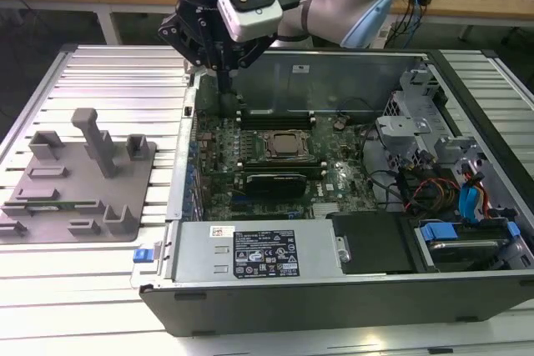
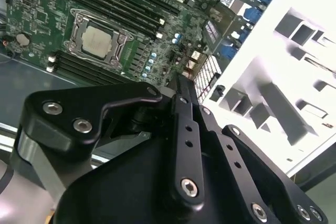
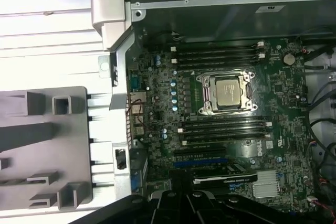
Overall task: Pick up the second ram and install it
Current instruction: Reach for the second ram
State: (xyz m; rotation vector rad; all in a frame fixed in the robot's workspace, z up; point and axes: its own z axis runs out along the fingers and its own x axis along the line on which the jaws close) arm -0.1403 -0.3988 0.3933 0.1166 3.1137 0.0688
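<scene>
The exterior view shows the second ram [image 1: 60, 203] standing on its long edge in the grey holder tray [image 1: 138, 183], beside the open computer case [image 1: 334, 289] on the exterior view's left. The gripper [image 1: 225, 82], clenched with fingertips together, hangs over the case's far corner. In the first wrist view, the motherboard [image 3: 220, 129] and processor socket [image 3: 228, 92] lie inside the case. The case rests on a ribbed metal table [image 1: 108, 77].

Ribbed white tabletop [image 1: 108, 72], cluttered wooden benches [image 1: 476, 6] behind, dark floor [image 1: 42, 31] beneath them
</scene>
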